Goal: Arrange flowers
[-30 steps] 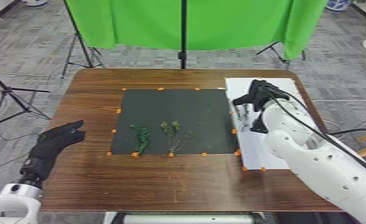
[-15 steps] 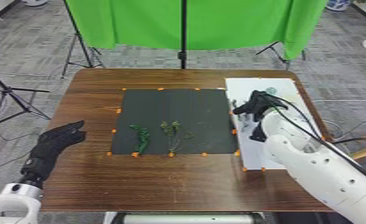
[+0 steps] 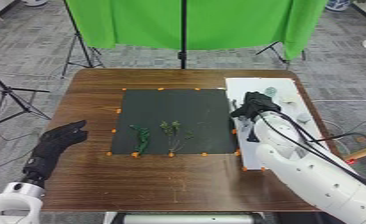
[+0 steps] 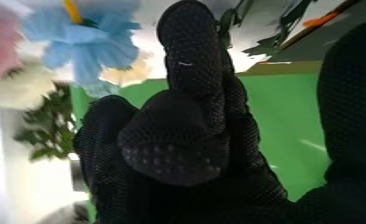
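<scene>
My left hand (image 3: pixel 59 142), relaxed open, idle; leafy sprig (image 3: pixel 141 139) and budded stems (image 3: pixel 171 131) on the dark mat (image 3: pixel 171 106), apparently placed; my right hand (image 3: pixel 256 104), thumb and fingers apart, over the white board (image 3: pixel 250 84); blue flower (image 4: pixel 83 42) nearby, seemingly left to arrange.

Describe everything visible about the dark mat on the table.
The dark mat is a four-sided, matte, green-grey sheet, seemingly thin, lying flat on the brown wooden table. Its right edge runs along the white board. Small orange markers dot its edges. On its near part, left of centre, lie a leafy green sprig and, to the right, a thin-stemmed sprig. Can't tell what it's made of.
</scene>
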Motion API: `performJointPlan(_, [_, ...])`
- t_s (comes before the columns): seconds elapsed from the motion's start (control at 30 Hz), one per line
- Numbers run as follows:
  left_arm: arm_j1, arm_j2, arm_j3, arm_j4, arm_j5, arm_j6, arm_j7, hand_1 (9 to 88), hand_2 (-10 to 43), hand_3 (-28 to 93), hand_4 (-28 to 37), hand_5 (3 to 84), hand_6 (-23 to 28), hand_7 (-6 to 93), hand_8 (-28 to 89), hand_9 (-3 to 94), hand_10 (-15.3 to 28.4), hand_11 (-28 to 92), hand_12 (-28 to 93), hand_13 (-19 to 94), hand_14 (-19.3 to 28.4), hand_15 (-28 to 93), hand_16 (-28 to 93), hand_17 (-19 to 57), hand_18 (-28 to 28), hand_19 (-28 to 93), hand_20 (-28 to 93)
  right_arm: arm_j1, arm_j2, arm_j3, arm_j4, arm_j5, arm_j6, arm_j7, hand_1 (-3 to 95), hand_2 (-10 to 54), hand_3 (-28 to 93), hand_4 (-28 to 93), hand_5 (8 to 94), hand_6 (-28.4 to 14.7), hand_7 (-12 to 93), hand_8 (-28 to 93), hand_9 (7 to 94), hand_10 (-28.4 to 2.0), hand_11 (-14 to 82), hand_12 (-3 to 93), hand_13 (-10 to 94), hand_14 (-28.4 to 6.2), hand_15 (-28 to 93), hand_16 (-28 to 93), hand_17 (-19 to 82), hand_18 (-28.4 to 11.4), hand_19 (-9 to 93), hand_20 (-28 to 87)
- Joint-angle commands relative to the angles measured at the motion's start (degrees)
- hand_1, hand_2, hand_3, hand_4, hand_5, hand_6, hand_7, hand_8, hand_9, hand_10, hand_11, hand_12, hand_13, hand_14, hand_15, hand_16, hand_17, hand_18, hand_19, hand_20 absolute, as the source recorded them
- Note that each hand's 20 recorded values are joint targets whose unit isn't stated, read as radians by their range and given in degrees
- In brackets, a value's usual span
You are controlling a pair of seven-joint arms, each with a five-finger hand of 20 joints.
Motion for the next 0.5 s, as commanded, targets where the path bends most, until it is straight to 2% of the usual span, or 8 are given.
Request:
performJointPlan(0.03, [0.2,-0.64,0.26,0.37,0.53,-1.0,-0.6,30.9,5.8,63,-22.0,44.6,6.0,8.9,-6,45.6,15.1,19,10,38,18.3,17,-2,7.2,13.7,18,16,-0.8,-2.9,-4.1,1.7,0.0,-1.2,-1.0,34.0,-9.5,59,-15,80.3,-6.0,19,-7,88.4,-12.9,41.3,30.4,94,-2.4,62,31,71,-11.0,93,52])
performJointPlan(0.13, [0.2,-0.74,0.26,0.32,0.58,-0.86,-0.62,30.8,5.8,63,-21.9,44.6,6.1,8.8,-6,45.6,15.1,19,10,38,18.3,17,-2,7.3,13.7,18,16,-1.1,-3.5,-4.3,2.2,1.1,-1.5,-0.5,37.3,-9.5,61,-14,81.0,-5.4,21,-7,88.6,-12.7,41.6,30.3,94,-2.4,62,30,71,-10.9,93,53])
performJointPlan(0.23, [0.6,-0.92,0.02,0.24,0.61,-0.92,-0.58,30.9,5.8,63,-22.0,44.7,6.1,8.8,-6,45.7,15.1,19,10,38,18.3,17,-2,7.2,13.7,18,16,-1.9,-3.7,-4.0,2.5,2.7,-0.2,0.0,47.1,-9.5,57,-11,81.8,-5.5,21,11,89.3,-12.3,41.9,30.4,94,-2.1,63,29,72,-10.6,93,53])
performJointPlan(0.3, [0.8,-1.08,-0.05,0.09,0.62,-0.74,-0.63,30.8,5.8,63,-21.9,44.6,6.1,8.8,-6,45.6,15.1,19,10,38,18.3,17,-2,7.3,13.6,18,16,-2.2,-3.7,-4.1,2.8,2.9,0.9,-0.4,54.6,-9.5,52,-8,83.0,-5.3,23,17,89.9,-11.9,42.6,30.4,94,-1.8,64,29,72,-10.6,93,53])
performJointPlan(0.5, [0.7,-1.14,0.04,0.18,0.64,-0.83,-0.76,30.8,5.8,63,-21.9,44.5,6.1,8.7,-6,45.6,15.1,19,10,38,18.4,17,-2,7.2,13.6,18,16,-3.2,-3.6,-2.8,2.8,4.8,5.5,-0.9,56.9,-9.5,56,-5,83.5,-4.3,29,20,91.0,-10.4,45.7,30.2,94,-1.1,68,28,74,-11.1,93,57])
